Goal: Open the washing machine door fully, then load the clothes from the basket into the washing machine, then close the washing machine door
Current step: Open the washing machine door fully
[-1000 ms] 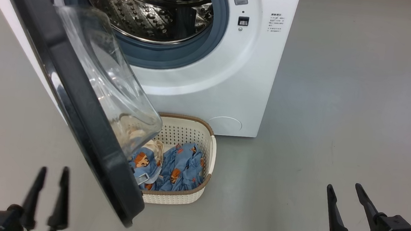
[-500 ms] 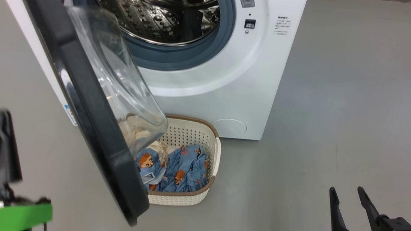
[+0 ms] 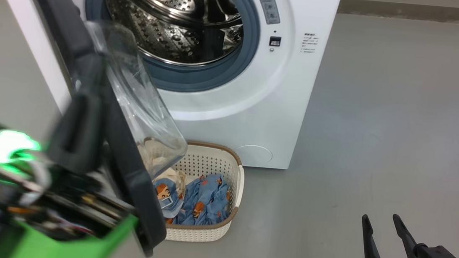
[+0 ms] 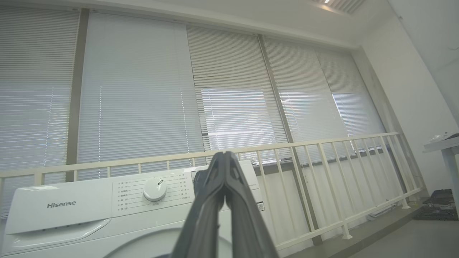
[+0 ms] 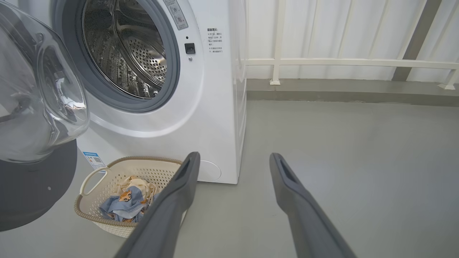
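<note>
The white washing machine (image 3: 257, 98) (image 4: 71, 204) (image 5: 215, 107) stands with its steel drum exposed. The washing machine door (image 3: 65, 41) (image 5: 32, 190) hangs open to the left, its glass bowl bulging over the basket (image 3: 209, 165) (image 5: 107, 172) on the floor below. Light-blue printed clothes (image 3: 205, 200) (image 5: 122, 206) lie in the basket, partly hidden by the door. My left gripper (image 3: 80, 108) (image 4: 226, 154) is raised and blurred beside the door's outer face, shut on nothing. My right gripper (image 3: 383, 240) (image 5: 233, 157) rests low at the right, open and empty.
Bare grey floor (image 3: 382, 118) spreads to the right of the machine. A white railing (image 5: 340, 62) (image 4: 322, 143) and window blinds stand behind it. A white table (image 4: 444, 143) and dark items on the floor (image 4: 437, 206) sit far off to the right.
My left arm has swung up and to the right, close to the door's outer side, and its fingers have closed. The head camera has tilted slightly. The right gripper has stayed put.
</note>
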Controlling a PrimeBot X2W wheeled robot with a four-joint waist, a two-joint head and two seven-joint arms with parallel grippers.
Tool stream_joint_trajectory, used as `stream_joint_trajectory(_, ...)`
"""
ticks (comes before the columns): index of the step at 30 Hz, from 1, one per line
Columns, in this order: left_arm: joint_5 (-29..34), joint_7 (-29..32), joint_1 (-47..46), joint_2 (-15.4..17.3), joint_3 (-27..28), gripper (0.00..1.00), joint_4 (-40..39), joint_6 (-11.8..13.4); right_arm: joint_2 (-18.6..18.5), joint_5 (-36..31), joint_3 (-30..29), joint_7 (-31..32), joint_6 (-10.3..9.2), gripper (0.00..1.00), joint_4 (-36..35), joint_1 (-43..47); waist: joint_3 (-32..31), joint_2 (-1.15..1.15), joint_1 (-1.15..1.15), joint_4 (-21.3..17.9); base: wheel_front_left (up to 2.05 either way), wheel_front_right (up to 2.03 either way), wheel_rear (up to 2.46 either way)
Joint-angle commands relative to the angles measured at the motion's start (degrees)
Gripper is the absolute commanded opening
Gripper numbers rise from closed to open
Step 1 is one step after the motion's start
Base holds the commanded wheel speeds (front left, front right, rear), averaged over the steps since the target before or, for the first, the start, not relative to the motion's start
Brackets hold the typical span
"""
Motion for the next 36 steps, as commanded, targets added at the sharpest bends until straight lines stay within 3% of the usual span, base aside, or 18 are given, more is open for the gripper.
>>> stream_joint_trajectory(1, -0.61, -0.11, -2.68, 1.28, 0.42, 0.0, -1.65, -0.14, -0.45, 1.12, 1.7, -0.68, 0.09, 1.0, -1.06, -0.44, -0.4, 0.0, 0.0, -0.5, 0.0, 0.0, 0.0)
stream_joint_trajectory(10, -2.11, -0.11, -3.11, -0.49, -12.59, 0.0, -0.77, -0.14, -1.06, 1.74, 3.0, -0.68, 0.09, 1.0, 0.05, 0.32, -1.06, 0.0, 0.0, -1.93, 0.0, 0.0, 0.0)
stream_joint_trajectory(21, -5.75, -0.11, 1.79, -0.75, -25.51, 0.0, 6.38, -0.14, -1.85, 3.21, 4.72, -0.68, 0.09, 1.0, 1.28, 0.55, -0.57, 0.0, 0.0, -1.28, 0.0, 0.0, 0.0)
stream_joint_trajectory(36, -8.58, -0.11, 7.3, -0.23, -28.26, 0.0, 16.91, -0.14, -2.75, 4.02, 6.76, -0.68, 0.09, 1.0, 2.46, -0.68, 1.38, 0.0, 0.0, 0.0, 0.0, 0.0, 0.0)
